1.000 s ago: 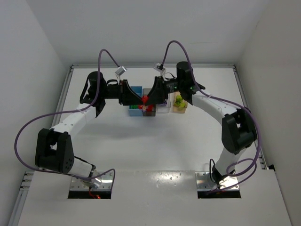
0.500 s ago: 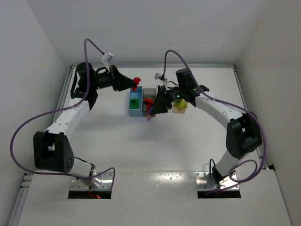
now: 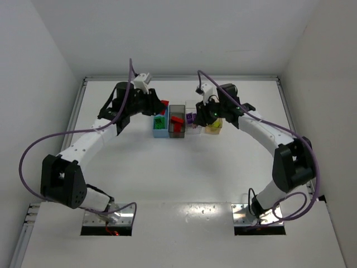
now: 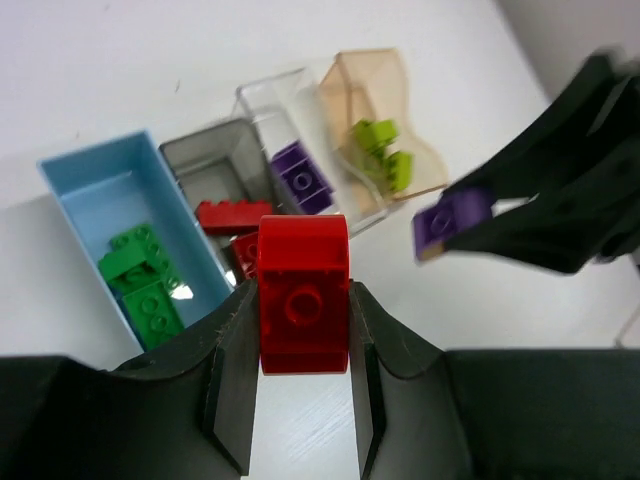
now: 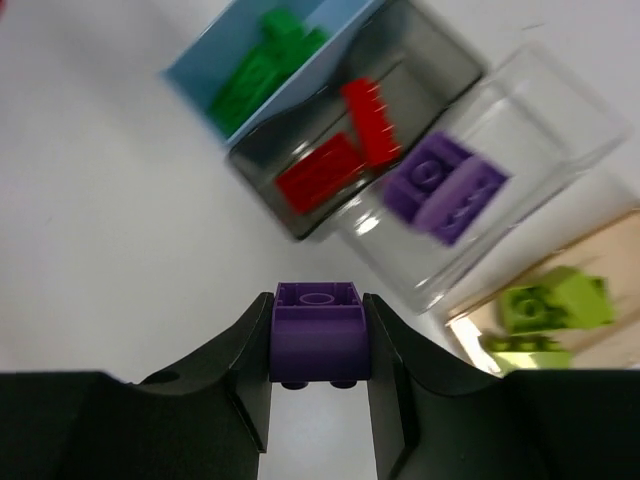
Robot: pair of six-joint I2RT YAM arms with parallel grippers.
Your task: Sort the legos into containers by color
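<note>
Left pincer (image 4: 303, 300) is pinching a red studded plastic brick (image 4: 303, 262). It is now hanging closer to the far end of the opaque blue rectangular bin (image 4: 75, 200) than half a second ago.

Right pincer (image 5: 318, 318) is pinching a purple studded brick (image 5: 318, 340). It is now sitting further right, away from the smoky grey bin (image 5: 430, 50) and towards the clear colourless bin (image 5: 560, 110).

The bins are standing in a row on the white tabletop (image 5: 100, 250). Green bricks (image 5: 265, 60) are lying in blue, red bricks (image 5: 330, 165) in grey, purple ones (image 5: 445, 190) in clear, and lime bricks (image 5: 555, 300) in the pale orange bin (image 5: 610, 250).

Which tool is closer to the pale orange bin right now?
Right. The right tool hovers by the clear bin, next to the pale orange bin; the left tool is by the blue bin, at the row's opposite end.
</note>
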